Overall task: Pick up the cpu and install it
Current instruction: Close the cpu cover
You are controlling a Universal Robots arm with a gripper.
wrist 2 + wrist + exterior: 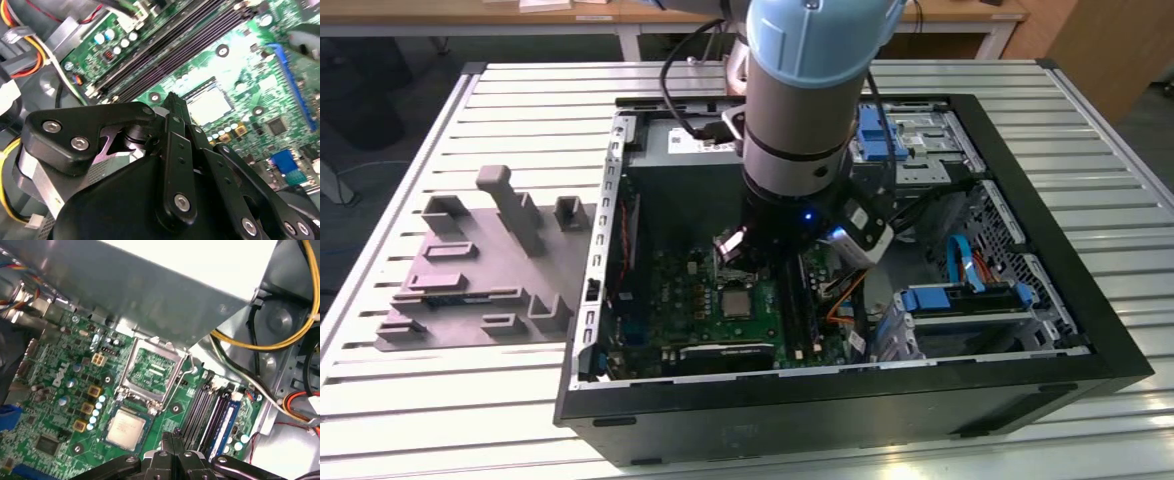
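Risk of snagging the yellow cables [260, 345] that loop along the inner wall of the big black open metal computer case [854, 410], standing on the slatted metal tabletop [480, 400], with any wide swing of the grey-and-blue robot arm [807, 90] inside it. Risk too of knocking the hinged silver metal socket frame [129, 365], raised open on the green circuit board [60, 405], down onto the chip.

Black gripper [172, 435]: hangs above the board, fingertips together, gripping nothing, near the cpu [127, 426]. Small square chip with a shiny silver top, lying flat in its socket just beside the raised frame. Risk of skewing it or bending socket contacts with a downward press or sideways brush from so close.

Counted: one tabletop, one case, one arm, one flat grey plastic fixture plate [467, 290] beside the case, one board, one gripper, one socket frame, one cpu.
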